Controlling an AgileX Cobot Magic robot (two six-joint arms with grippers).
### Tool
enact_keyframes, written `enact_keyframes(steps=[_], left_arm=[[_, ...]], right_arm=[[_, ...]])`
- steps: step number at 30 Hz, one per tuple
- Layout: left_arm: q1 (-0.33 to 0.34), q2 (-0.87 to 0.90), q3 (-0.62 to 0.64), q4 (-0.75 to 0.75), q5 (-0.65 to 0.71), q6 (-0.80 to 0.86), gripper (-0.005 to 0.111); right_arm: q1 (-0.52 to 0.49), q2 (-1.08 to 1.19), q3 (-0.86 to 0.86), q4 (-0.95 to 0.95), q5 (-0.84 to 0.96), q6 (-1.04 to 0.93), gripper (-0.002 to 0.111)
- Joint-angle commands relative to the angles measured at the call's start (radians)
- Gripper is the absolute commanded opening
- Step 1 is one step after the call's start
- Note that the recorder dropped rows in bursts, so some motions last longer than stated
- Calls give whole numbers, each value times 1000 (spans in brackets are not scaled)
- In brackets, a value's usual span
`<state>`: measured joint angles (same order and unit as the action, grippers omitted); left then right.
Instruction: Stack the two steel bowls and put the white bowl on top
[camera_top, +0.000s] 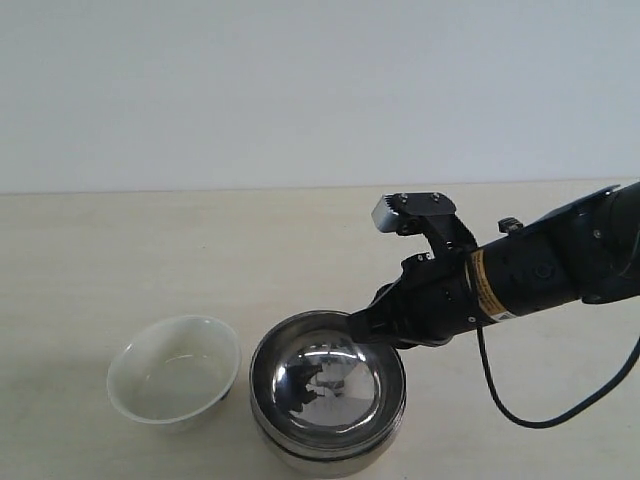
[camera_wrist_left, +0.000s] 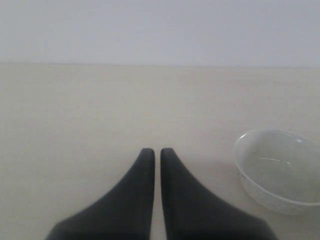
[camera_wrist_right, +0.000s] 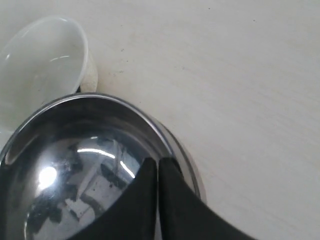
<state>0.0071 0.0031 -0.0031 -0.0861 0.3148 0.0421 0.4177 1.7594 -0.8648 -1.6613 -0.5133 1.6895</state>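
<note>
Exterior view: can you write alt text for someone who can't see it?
The robot's right gripper is shut at the rim of the upper steel bowl, nested in the lower steel bowl. An empty white bowl sits left of them on a beige table.

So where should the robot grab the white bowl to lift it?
The white bowl stands upright and open, so probably pinch its thin rim from above, one finger inside, one outside. Pick the side away from the steel bowls, which sit close; the left gripper, now shut, must open first.
</note>
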Motion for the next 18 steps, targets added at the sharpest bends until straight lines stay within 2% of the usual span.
enact_keyframes(steps=[1, 8, 14, 18], left_arm=[[-5, -3, 3, 0, -8, -5, 4], [-5, -3, 3, 0, -8, -5, 4], [-5, -3, 3, 0, -8, -5, 4], [-5, -3, 3, 0, -8, -5, 4]], right_arm=[[1, -3, 4, 35, -14, -16, 0], [1, -3, 4, 243, -157, -173, 0], [1, -3, 4, 259, -200, -182, 0], [20, -3, 4, 269, -360, -219, 0]])
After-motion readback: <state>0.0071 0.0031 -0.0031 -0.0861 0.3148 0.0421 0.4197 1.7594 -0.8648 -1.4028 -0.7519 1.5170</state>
